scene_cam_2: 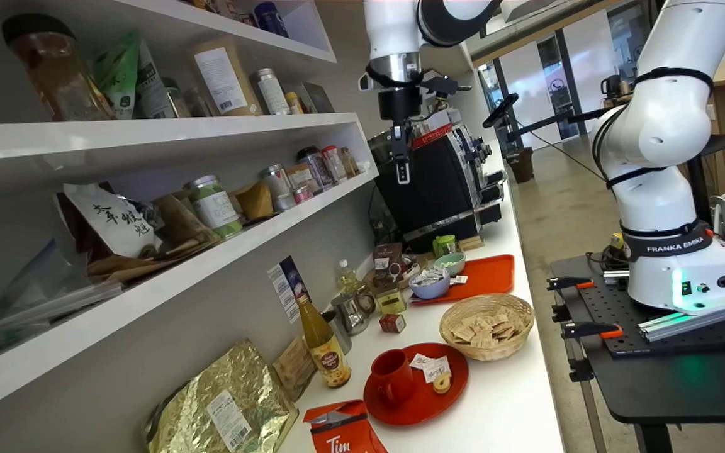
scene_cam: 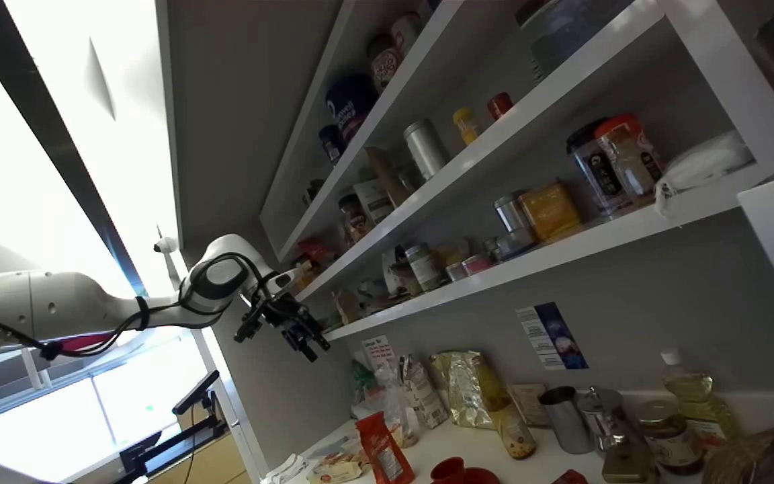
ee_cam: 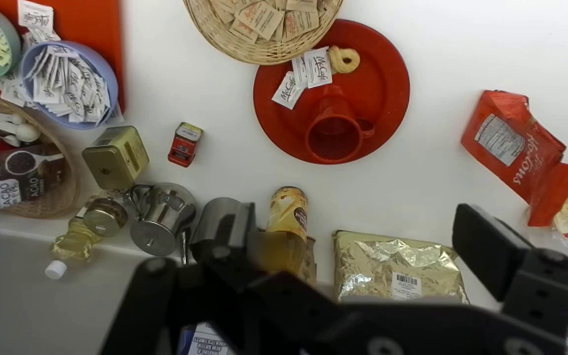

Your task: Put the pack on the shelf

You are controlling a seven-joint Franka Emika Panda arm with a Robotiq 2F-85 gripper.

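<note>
Tall, floppy red pouch (ee_cam: 525, 155) with white print sits on the long white countertop (ee_cam: 434, 162). Black two-finger gripper (ee_cam: 363, 239): above countertop, fingers (ee_cam: 483, 254) wide apart. Lowest long white shelf board (scene_cam: 528, 270): also above countertop.

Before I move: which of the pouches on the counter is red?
The Tim Hortons pouch: its red body with pale lettering sets it apart from the gold foil bag and the dark Navitas cacao pouch.

Smooth shelf (scene_cam_2: 211, 260), crinkled foil bag (ee_cam: 387, 264)
</note>
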